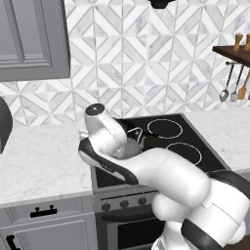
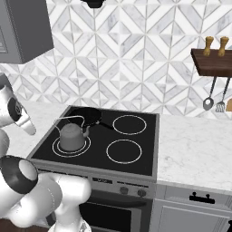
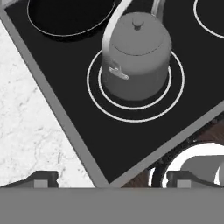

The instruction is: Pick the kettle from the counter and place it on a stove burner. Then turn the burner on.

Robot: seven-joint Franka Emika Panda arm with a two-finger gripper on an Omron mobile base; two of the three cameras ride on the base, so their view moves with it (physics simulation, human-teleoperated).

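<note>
We see the kettle (image 2: 71, 137) standing upright on the stove burner (image 2: 56, 147), the front left double ring of the black glass cooktop (image 2: 136, 164); in the hand view its dome body (image 3: 136, 57) sits inside the two white rings (image 3: 135, 114). Just behind it lies a black frying pan (image 2: 89, 116). Our pincer (image 3: 109, 179) hangs above and clear of the kettle, its two dark fingertips (image 3: 41, 179) spread wide apart with nothing between them. The marble worktop (image 2: 195, 145) runs on both sides of the cooktop.
</note>
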